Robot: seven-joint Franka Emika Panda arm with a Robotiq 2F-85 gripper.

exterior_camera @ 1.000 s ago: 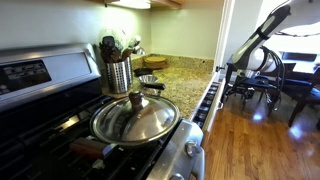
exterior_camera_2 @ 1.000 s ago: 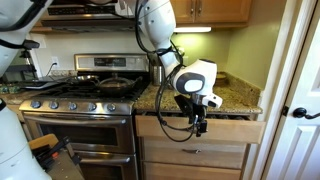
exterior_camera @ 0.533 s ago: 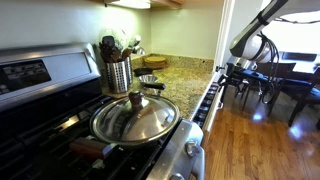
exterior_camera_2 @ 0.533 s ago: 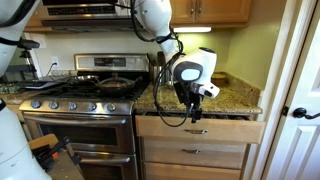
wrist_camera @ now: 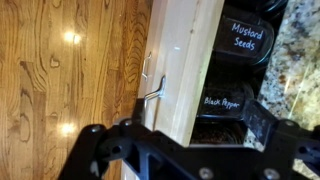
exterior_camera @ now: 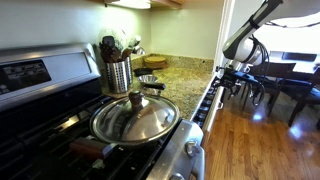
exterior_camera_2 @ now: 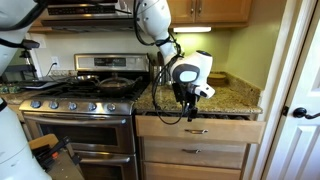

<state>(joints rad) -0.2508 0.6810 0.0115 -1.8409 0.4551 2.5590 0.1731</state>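
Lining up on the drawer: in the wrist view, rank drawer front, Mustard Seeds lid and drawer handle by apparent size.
1. drawer front, largest
2. Mustard Seeds lid
3. drawer handle, smallest, a thin bar

pan w/ lid (exterior_camera: 135, 118) on stove (exterior_camera: 45, 70), utensil crock (exterior_camera: 118, 75) beside

The arm (exterior_camera_2: 152, 20) is clad in rounded white shells. Black cable (exterior_camera_2: 158, 106) is looped off it, and the gripper (exterior_camera_2: 192, 106) is all black.
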